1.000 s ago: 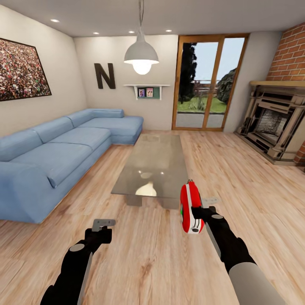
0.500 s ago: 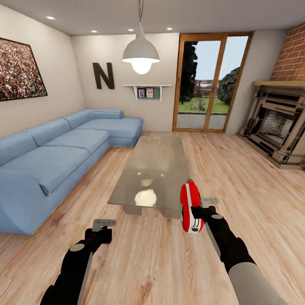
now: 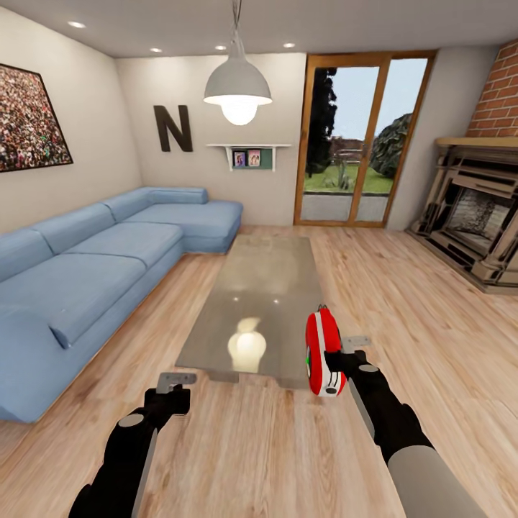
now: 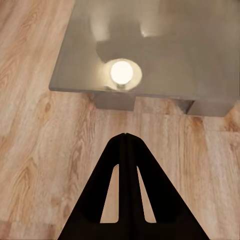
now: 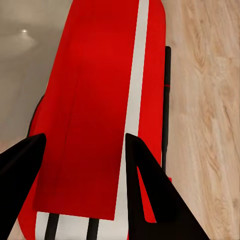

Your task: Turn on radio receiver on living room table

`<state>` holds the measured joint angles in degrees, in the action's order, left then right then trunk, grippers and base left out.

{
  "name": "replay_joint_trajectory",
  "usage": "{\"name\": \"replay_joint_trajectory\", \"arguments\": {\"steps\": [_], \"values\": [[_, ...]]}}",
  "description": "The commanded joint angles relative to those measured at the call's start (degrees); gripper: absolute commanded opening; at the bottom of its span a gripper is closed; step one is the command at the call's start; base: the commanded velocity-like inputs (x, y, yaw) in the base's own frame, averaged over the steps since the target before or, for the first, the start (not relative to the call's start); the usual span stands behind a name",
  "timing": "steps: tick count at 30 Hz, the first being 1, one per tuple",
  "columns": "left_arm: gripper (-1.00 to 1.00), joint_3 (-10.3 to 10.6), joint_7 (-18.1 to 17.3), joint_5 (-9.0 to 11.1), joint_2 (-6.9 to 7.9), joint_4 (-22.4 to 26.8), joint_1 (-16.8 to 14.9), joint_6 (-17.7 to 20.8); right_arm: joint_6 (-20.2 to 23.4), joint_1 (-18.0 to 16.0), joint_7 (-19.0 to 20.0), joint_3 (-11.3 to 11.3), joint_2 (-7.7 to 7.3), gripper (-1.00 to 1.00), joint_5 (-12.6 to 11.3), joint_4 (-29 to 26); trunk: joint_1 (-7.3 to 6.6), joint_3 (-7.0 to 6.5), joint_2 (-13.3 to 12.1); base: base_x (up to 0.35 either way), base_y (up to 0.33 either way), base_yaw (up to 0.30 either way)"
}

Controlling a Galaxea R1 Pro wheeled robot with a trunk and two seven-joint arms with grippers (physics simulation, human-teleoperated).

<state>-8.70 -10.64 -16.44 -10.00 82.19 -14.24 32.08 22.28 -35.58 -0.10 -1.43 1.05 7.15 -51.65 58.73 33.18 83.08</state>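
The right gripper (image 3: pixel 332 360) holds the radio receiver (image 3: pixel 323 352), a slim red case with white trim, gripped upright on its edge near the robot's right side. In the right wrist view its two dark fingers (image 5: pixel 145 190) press on either side of the red case (image 5: pixel 95 115), which has a white stripe running along its length. The radio hangs in the air just past the near right corner of the table (image 3: pixel 266 288), above the wood floor (image 3: pixel 259 446), not resting on anything.

The left gripper (image 3: pixel 175 380) is held out low at the near left, carrying nothing. In the left wrist view its fingers (image 4: pixel 107 195) meet at the tips, closed together, pointing toward the near end of the table (image 4: pixel 165 50).

The table is long, low and grey, with a glossy top that mirrors the white pendant lamp (image 3: pixel 237 86) hanging above it. A blue corner sofa (image 3: pixel 93 266) runs along the left. A large dark letter N (image 3: pixel 173 128) hangs on the far wall, glass doors (image 3: pixel 356 140) stand at the far right, and a brick fireplace (image 3: pixel 482 208) sits on the right.

The step in hand appears to be carrying the radio to the table to put it down. The dial and any switch are not clearly visible here. To do it well, the right grip should probably keep the case steady while the robot moves up to the table and sets it down gently on the top, so the slim case does not twist or slip.
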Motion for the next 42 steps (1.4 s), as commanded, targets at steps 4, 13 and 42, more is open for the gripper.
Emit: {"name": "replay_joint_trajectory", "arguments": {"steps": [4, 13, 42], "values": [[-1.0, 0.0, 0.01, 0.0, 0.0, 0.01, 0.0, 0.0, 0.04, -0.01, 0.01, 0.02, 0.0, -1.0, 0.06, -0.04, 0.0, -0.01, 0.0, 0.336, 0.0, 0.0], [-1.0, 0.0, 0.01, 0.0, 0.0, 0.01, 0.0, 0.0, 0.13, -0.01, 0.01, 0.02, 0.0, -1.0, -0.03, 0.04, 0.0, -0.01, 0.0, 0.336, 0.0, 0.0], [-1.0, 0.0, -0.07, 0.08, 0.0, 0.06, 0.0, -0.04, -7.33, -0.01, -0.08, -0.33, 0.0, -1.0, -0.12, 14.35, 0.0, -0.01, 0.0, 0.309, 0.0, 0.0]]}}
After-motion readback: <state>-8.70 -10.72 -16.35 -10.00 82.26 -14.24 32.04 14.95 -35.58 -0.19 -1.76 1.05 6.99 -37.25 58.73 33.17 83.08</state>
